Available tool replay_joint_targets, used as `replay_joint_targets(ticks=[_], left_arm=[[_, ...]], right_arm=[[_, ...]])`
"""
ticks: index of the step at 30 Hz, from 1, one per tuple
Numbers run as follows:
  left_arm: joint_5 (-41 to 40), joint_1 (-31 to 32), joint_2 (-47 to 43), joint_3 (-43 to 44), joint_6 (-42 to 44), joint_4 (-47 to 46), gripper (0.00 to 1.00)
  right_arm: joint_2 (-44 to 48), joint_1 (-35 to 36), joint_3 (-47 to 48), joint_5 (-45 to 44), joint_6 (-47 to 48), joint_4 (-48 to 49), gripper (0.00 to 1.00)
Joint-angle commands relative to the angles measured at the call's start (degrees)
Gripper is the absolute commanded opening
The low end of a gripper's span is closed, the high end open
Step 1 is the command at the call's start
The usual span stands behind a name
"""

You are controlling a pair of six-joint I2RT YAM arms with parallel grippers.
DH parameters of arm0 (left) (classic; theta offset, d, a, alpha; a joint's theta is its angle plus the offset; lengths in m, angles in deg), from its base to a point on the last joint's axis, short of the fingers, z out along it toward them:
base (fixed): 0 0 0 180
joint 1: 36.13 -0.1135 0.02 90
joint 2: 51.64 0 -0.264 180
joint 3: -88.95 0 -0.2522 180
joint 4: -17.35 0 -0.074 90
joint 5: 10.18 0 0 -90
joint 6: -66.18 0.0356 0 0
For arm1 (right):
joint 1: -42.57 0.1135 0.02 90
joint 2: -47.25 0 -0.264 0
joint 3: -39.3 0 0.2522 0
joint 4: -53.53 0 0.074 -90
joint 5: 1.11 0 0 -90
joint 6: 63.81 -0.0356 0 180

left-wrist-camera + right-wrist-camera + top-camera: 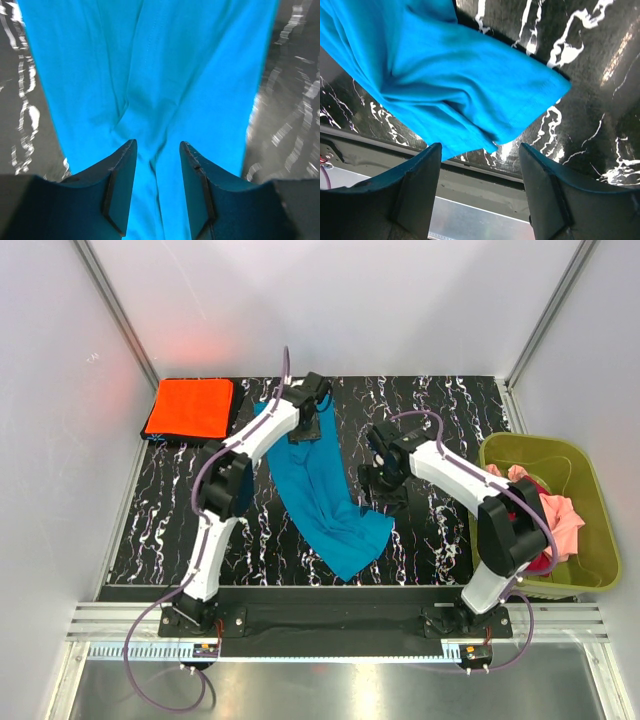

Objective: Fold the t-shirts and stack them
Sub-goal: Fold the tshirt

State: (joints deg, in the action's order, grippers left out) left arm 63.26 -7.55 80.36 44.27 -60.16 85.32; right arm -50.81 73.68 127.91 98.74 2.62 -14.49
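Between the parted fingers [120,185] of the left gripper [157,143] runs a crease of the teal shirt [325,495], with nothing pinched. The right gripper [480,146] is spread wide above the shirt's near corner. The shirt lies mid-table [450,405] as a long band, slanting from far left to near right.
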Motion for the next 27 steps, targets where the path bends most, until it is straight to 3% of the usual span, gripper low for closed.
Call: replay_joint_targets(ticks=[1, 8, 18, 27], left_arm=[[-4.1, -0.3, 4.0, 3.9, -1.9, -0.5, 0.45], [1.7, -1.5, 14.1, 11.7, -3.4, -0.2, 0.46], [13.4, -7.8, 16.7, 14.6, -4.9, -9.6, 0.47], [21.0, -5.7, -1.6, 6.8, 0.2, -6.7, 0.68]], right_arm=[[4.5, 0.4, -1.5, -1.3, 0.5, 0.1, 0.70], [4.0, 0.4, -3.0, 0.0, -0.9, 2.3, 0.70], [-2.1, 0.4, -1.2, 1.4, -0.9, 3.5, 0.69], [-6.0, 0.4, -3.9, 3.6, -1.5, 7.8, 0.65]])
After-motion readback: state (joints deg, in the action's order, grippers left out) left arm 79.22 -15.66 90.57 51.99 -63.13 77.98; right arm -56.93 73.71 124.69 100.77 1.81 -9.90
